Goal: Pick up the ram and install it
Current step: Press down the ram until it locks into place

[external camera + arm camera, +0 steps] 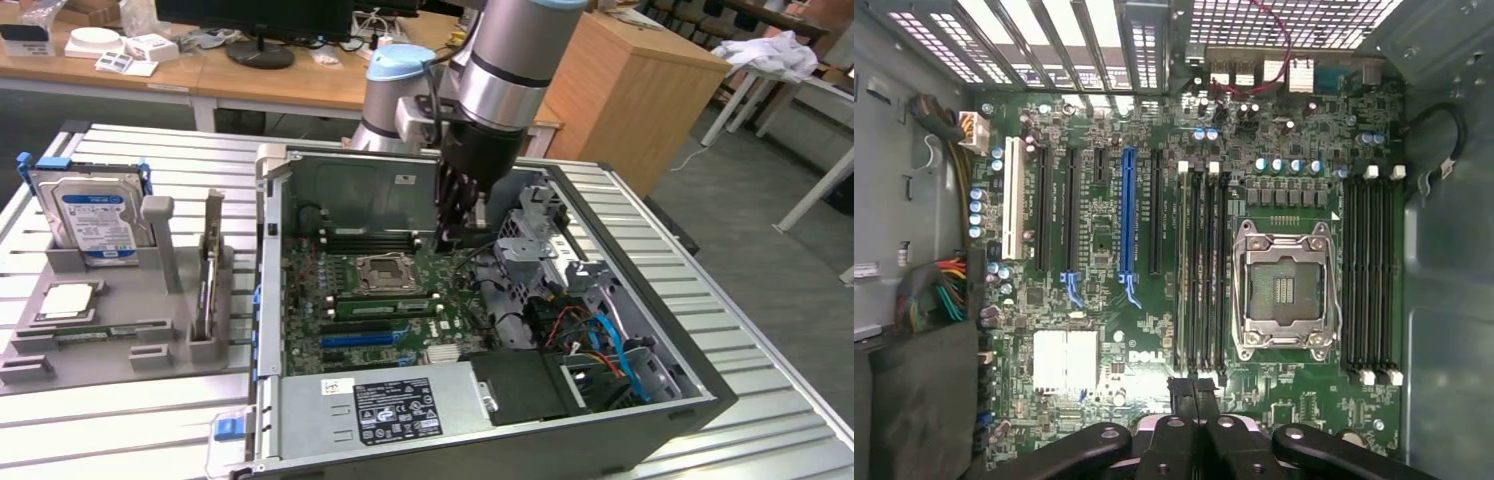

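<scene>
The ram (pixel 1183 270) is a narrow green stick standing on edge in the outermost of the black memory slots beside the CPU socket (pixel 1284 290). In the exterior view the ram (pixel 380 305) lies as a green strip just in front of the socket. My gripper (pixel 449 236) hangs inside the open computer case, above the motherboard and clear of the stick. Its black fingers (pixel 1180 420) are pressed together with nothing between them, and they line up with one end of that slot bank.
A grey fixture (pixel 80 355) at the exterior view's left holds a hard drive (pixel 91 218), a CPU (pixel 67 300) and a card standing on edge (pixel 211 270). The case walls (pixel 274 300), power supply (pixel 387 405), drive cage and cables (pixel 601 340) crowd the board.
</scene>
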`<state>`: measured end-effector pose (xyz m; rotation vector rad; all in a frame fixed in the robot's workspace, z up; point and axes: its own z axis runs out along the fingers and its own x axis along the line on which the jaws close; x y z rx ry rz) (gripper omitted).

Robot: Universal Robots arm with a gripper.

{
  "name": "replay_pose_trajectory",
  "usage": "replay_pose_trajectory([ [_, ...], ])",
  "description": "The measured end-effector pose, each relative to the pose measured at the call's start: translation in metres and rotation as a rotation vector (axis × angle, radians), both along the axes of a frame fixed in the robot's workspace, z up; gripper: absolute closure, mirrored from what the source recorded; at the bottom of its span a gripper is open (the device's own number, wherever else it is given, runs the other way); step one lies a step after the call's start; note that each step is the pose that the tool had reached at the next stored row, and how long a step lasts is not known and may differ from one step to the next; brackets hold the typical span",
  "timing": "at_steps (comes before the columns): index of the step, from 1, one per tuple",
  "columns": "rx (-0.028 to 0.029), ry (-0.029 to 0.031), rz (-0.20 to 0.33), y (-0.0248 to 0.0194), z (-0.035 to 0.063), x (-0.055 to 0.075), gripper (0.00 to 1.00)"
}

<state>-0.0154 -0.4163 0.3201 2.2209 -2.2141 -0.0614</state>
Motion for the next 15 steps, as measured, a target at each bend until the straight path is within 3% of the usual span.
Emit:
replay_pose_trajectory([
  [7, 0.0, 0.0, 0.0, 0.0, -0.0111, 0.0, 0.89],
  [15, -0.0001, 0.0, 0.0, 0.0, -0.0168, 0.0, 0.89],
])
